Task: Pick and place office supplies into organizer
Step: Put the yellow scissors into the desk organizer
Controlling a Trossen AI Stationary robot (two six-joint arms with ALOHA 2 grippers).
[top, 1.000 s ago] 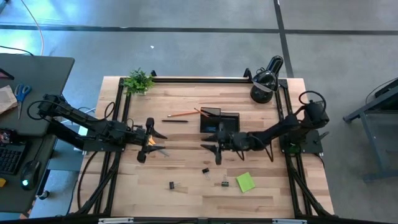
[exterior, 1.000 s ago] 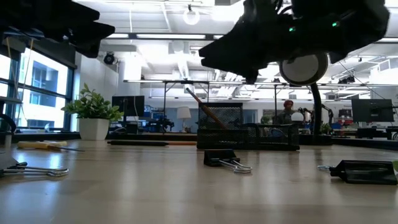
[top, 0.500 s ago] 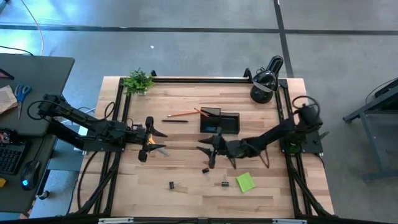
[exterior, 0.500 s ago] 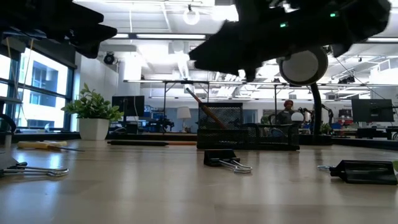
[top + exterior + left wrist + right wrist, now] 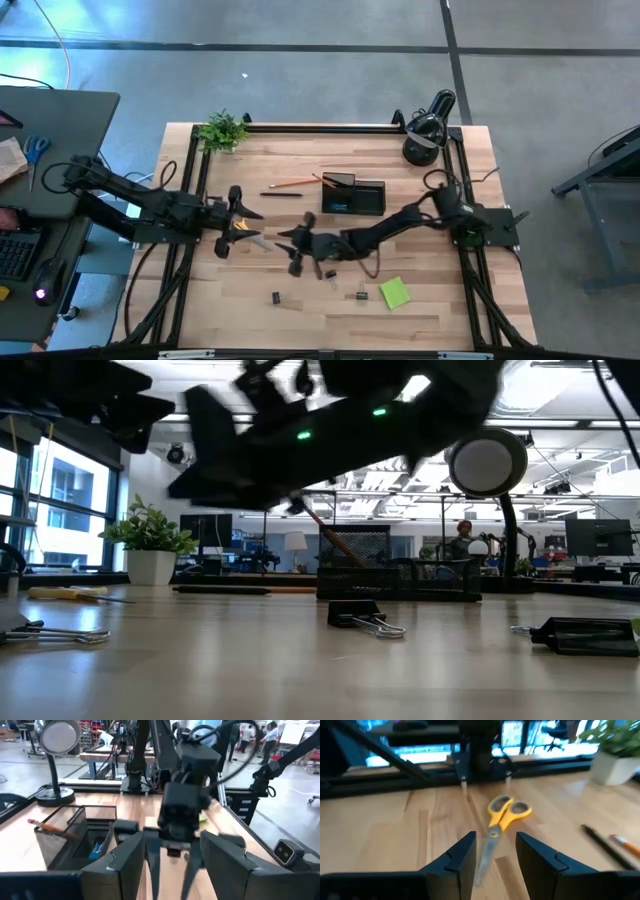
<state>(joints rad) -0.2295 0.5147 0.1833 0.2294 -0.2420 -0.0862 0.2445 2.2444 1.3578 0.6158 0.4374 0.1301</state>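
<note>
The yellow-handled scissors (image 5: 501, 822) are seen lying flat on the wooden table (image 5: 440, 300), on its left part, between the two grippers. Their handles are turned to the left gripper (image 5: 250, 226) and their blades to the right gripper (image 5: 290, 250). The scissors are not touched by any finger. The right gripper is stretched far across the table toward the left side and is held well above the wood; its jaws are spread, with a clear gap between the fingers (image 5: 457, 857), and nothing is pinched by them. The left gripper is placed at the left side of the table, facing the right one; its jaws are also spread wide and nothing is held in them.

The organizer (image 5: 353, 195) stands farther back, near the middle of the table. An orange pencil (image 5: 50, 827) is leaned in its taller mesh section, and a small blue block (image 5: 96, 851) is seen in the lower compartment. To the left of the organizer, an orange pencil (image 5: 290, 183) and a black pen (image 5: 281, 194) are laid on the wood. Near the front edge, three binder clips (image 5: 276, 297) and the lime-green sticky-note pad (image 5: 394, 292) are found. A black lamp (image 5: 425, 130) and a small plant (image 5: 222, 130) are placed at the far corners.
</note>
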